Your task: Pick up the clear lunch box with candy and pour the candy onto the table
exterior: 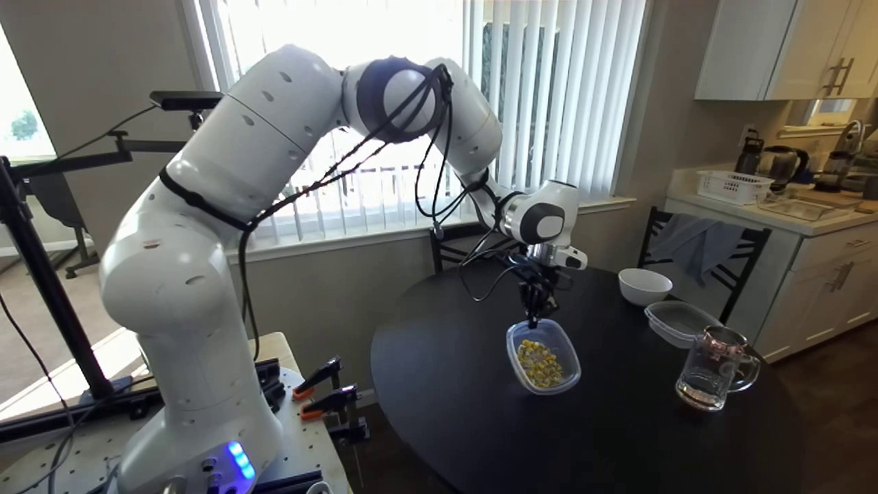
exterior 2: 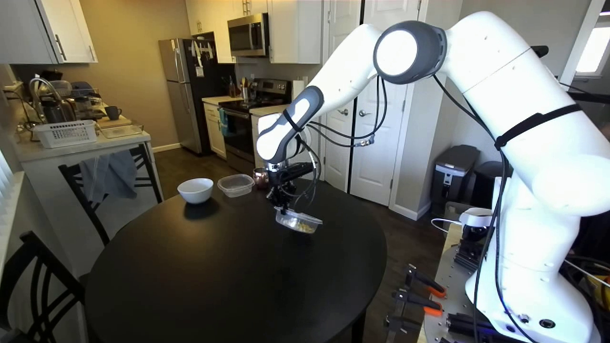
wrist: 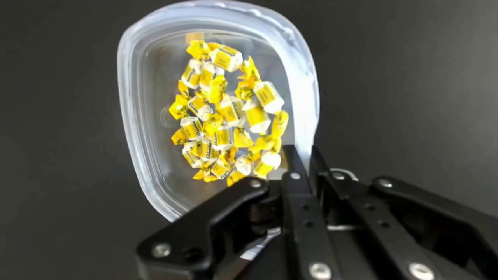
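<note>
The clear lunch box point(exterior: 553, 334) holds the candy point(exterior: 540, 363), several small yellow-and-white wrapped pieces. My gripper point(exterior: 533, 320) is shut on the box's rim and holds it tilted above the dark round table point(exterior: 439, 336). In an exterior view the box point(exterior 2: 289, 219) hangs from the gripper point(exterior 2: 283, 209) over the table point(exterior 2: 214, 271), with the candy point(exterior 2: 305, 227) at its lower end. In the wrist view the box wall point(wrist: 305, 89) lies between the fingertips point(wrist: 304, 157). The candy point(wrist: 223, 112) lies inside the box. The gripper hides the box's near corner.
A white bowl point(exterior: 645, 287), a second clear container point(exterior: 680, 322) and a clear glass mug point(exterior: 710, 374) stand near the table's edge. The bowl point(exterior 2: 196, 191) and container point(exterior 2: 236, 186) show too in an exterior view. A chair with a cloth point(exterior: 699, 243) stands beyond the table.
</note>
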Controlling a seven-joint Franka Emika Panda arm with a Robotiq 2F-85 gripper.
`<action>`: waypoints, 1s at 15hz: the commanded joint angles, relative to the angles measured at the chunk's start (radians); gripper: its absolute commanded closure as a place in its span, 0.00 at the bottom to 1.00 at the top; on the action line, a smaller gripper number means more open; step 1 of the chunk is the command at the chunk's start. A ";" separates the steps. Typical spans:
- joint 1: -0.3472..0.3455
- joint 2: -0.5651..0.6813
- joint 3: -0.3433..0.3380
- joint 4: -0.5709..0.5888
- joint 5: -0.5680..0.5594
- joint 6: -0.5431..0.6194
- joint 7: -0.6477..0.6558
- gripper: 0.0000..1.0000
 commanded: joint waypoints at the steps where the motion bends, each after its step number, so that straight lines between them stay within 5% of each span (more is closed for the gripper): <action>1: -0.082 -0.151 0.079 -0.125 0.108 -0.103 -0.193 0.98; 9: -0.151 -0.216 0.102 -0.088 0.218 -0.522 -0.524 0.98; 15: -0.115 -0.083 0.101 0.107 0.190 -0.898 -0.567 0.98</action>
